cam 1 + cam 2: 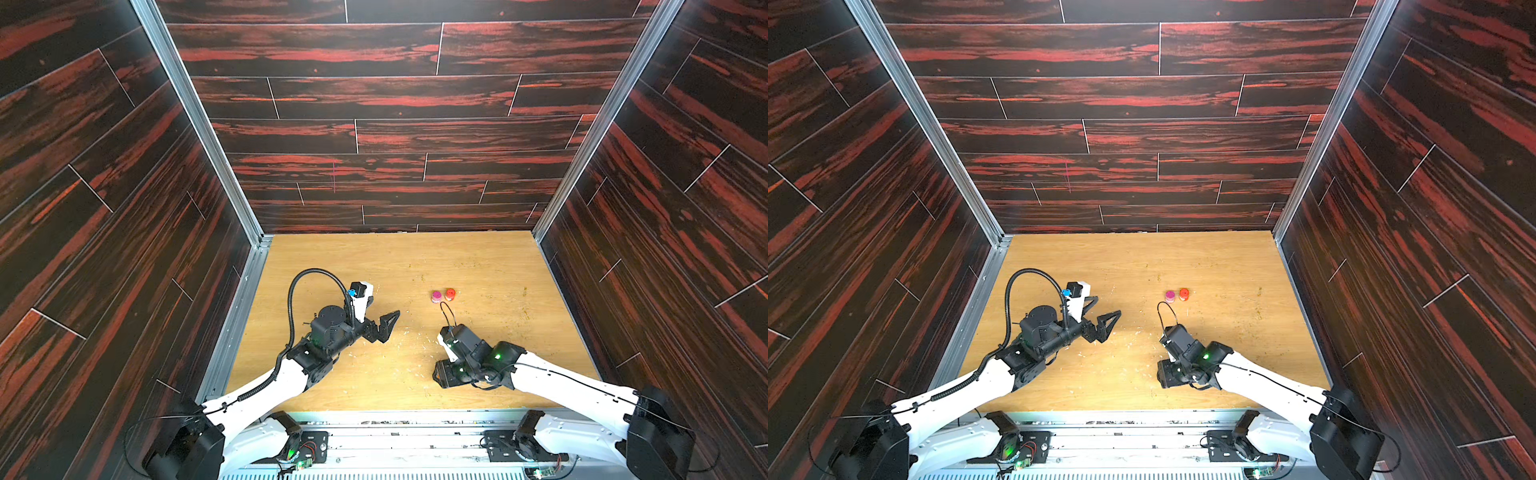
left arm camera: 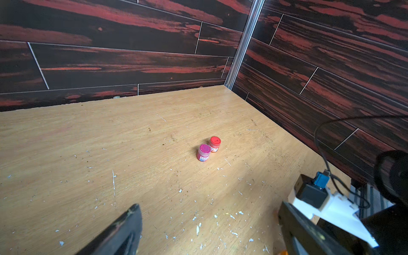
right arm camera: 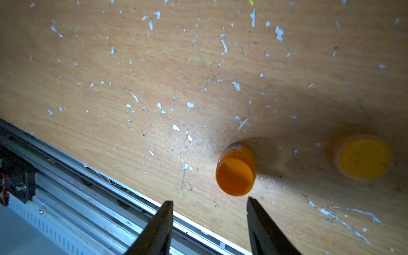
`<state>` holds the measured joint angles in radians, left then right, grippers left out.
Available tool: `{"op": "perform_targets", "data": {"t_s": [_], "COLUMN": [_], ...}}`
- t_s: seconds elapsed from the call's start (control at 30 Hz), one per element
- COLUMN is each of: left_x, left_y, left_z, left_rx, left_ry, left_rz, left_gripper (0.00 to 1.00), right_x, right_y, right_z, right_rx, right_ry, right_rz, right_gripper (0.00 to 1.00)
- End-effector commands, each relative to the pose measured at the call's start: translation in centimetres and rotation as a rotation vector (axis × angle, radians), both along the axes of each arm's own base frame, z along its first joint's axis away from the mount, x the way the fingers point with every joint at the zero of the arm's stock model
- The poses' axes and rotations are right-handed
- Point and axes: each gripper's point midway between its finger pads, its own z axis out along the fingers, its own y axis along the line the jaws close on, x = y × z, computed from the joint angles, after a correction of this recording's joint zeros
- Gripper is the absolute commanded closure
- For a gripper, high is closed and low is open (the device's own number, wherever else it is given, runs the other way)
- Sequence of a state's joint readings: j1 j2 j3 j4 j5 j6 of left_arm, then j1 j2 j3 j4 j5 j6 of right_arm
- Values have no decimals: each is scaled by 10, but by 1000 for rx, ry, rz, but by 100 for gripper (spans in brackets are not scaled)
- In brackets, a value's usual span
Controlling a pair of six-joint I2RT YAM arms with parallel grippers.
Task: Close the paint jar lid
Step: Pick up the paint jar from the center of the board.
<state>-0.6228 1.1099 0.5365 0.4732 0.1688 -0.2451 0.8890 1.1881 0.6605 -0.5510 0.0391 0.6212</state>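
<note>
Two robot arms reach over a light wooden table [image 1: 457, 257] flecked with white paint chips and walled with dark red-streaked panels.

The orange paint jar [image 3: 235, 174] shows clearly only in the right wrist view. It stands upright on the table with its long axis vertical. Its open mouth faces up and has no lid on it, and a label is partly visible low on its side. It sits near the front edge of the table, not far from the metal rail [image 3: 88, 187] that runs along that edge. Near it on the table, but apart from it, lies a blurred, round yellow-orange piece that looks like the orange lid [image 3: 362, 159], lying flat.

The right gripper [image 3: 209, 200] points down at the table. Its jaws are partly spread and hold nothing. The jar lies just beyond the fingertips, close to one of them, and is not touched.

The left gripper [image 2: 209, 206] hangs above the table on the left side, with its jaws spread wide and empty.

Farther back, in both top views, a pink paint jar [image 1: 436, 296] and a red paint jar [image 1: 450, 294] stand upright side by side. Both have their lids on, and both are well apart from the two grippers.
</note>
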Motion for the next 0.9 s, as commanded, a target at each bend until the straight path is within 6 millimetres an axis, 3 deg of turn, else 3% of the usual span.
{"op": "perform_targets", "data": {"t_s": [0.0, 0.3, 0.87], "left_x": [-5, -5, -6], "left_y": [3, 4, 6], "left_z": [1, -1, -5], "left_rx": [-7, -4, 16], "left_ry": [2, 4, 3], "left_rz": [-7, -2, 7], "left_gripper": [0, 0, 0], "right_x": [2, 0, 10], "right_y": [-3, -10, -5], "right_z": [-9, -24, -33], "right_rx": [-28, -108, -139], "right_ry": [10, 45, 35], "right_rz": [-53, -79, -85], "right_gripper": [43, 44, 49]}}
